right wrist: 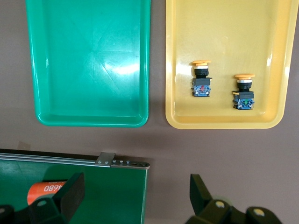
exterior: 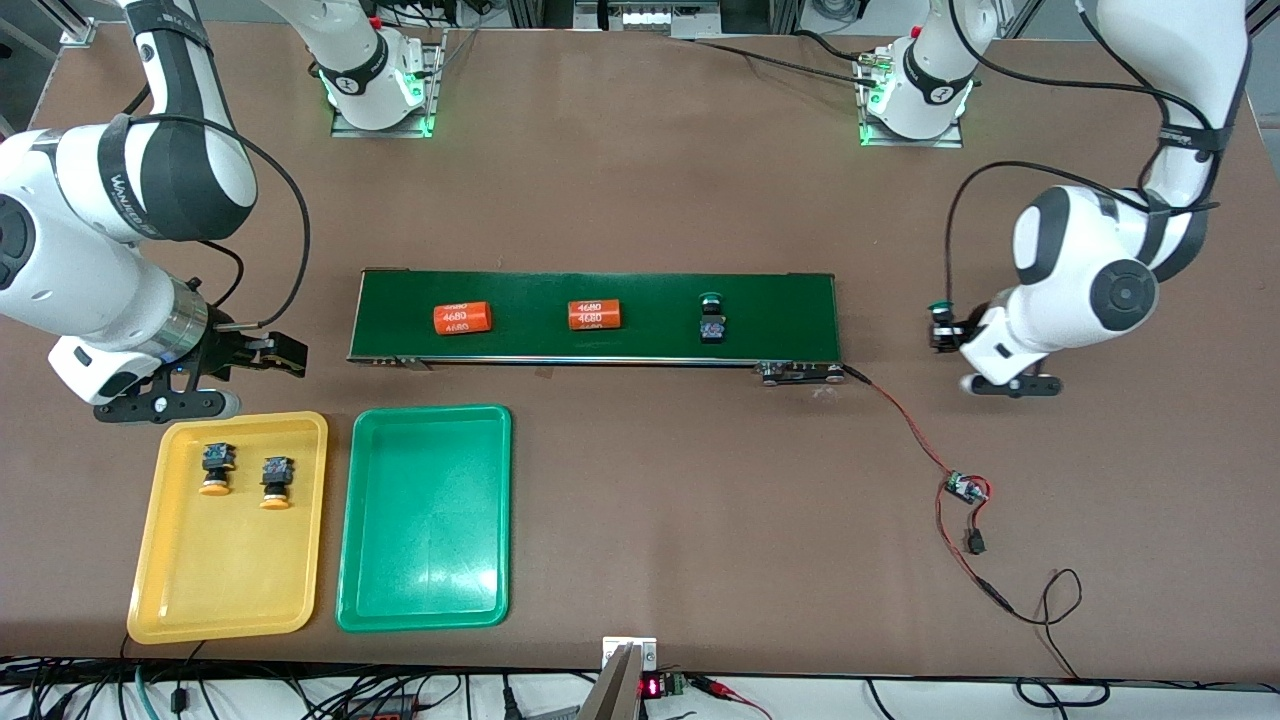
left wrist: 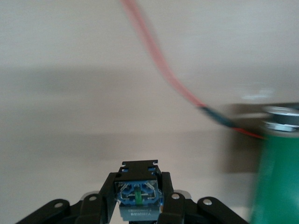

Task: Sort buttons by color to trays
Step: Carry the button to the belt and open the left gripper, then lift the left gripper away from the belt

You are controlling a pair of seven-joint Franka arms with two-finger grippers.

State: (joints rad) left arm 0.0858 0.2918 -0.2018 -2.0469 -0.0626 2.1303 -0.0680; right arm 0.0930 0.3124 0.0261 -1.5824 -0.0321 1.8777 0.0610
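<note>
My left gripper is shut on a green-capped button. It holds the button over the bare table just off the conveyor's end at the left arm's end. Another green-capped button lies on the belt. Two yellow-capped buttons lie in the yellow tray. Beside it the green tray holds nothing. My right gripper is open with nothing between its fingers. It hangs over the belt's end at the right arm's end.
The dark-green conveyor belt carries two orange numbered cylinders. A red-and-black cable runs from the belt's end to a small circuit board, nearer the front camera.
</note>
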